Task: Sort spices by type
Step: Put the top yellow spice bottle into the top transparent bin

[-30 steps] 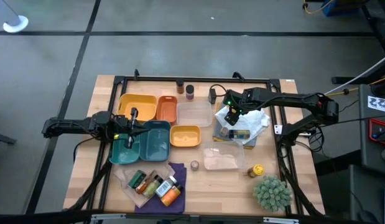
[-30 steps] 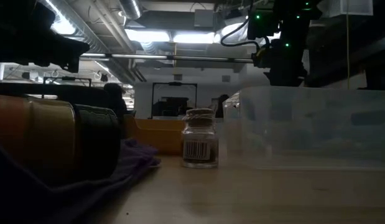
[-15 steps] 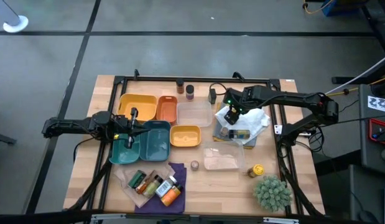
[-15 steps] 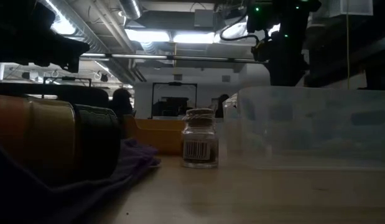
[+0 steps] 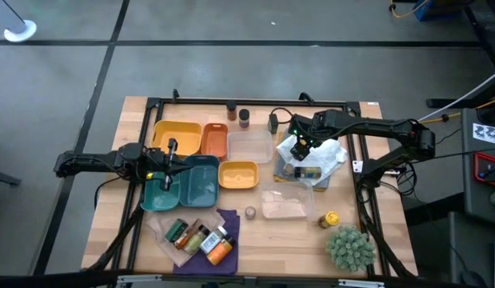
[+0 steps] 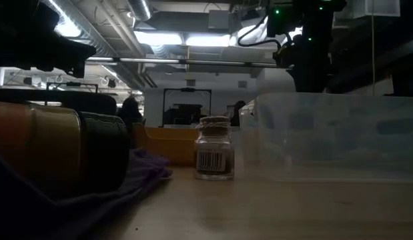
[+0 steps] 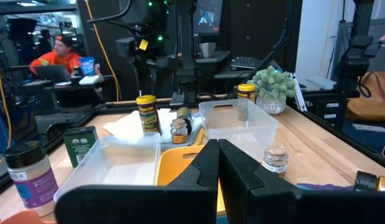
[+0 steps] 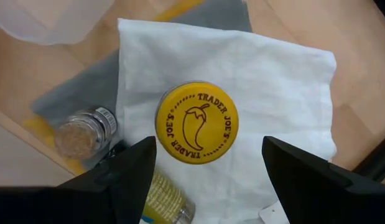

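My right gripper (image 8: 208, 149) is open and hovers above a spice jar with a yellow cap (image 8: 197, 122). One finger stands on each side of the cap without touching it. The jar stands on a white cloth (image 8: 273, 81) at the table's right (image 5: 299, 148). A small jar of brownish spice (image 8: 80, 134) and a lying yellow-labelled bottle (image 8: 164, 199) rest beside it. My left gripper (image 5: 183, 164) is shut and empty over the teal trays (image 5: 201, 184). More spice bottles (image 5: 201, 236) lie on a purple cloth at the near left.
Yellow (image 5: 177, 136) and orange (image 5: 214, 140) trays stand at the far left, with a small yellow tray (image 5: 238, 174) at the middle. Clear tubs (image 5: 249, 146) (image 5: 287, 202) stand nearby. A lone jar (image 6: 213, 148), a yellow-capped jar (image 5: 331, 218) and a spiky plant (image 5: 349, 246) stand toward the near right.
My right gripper has drifted a little toward the table's right edge above the white cloth and has stayed open.
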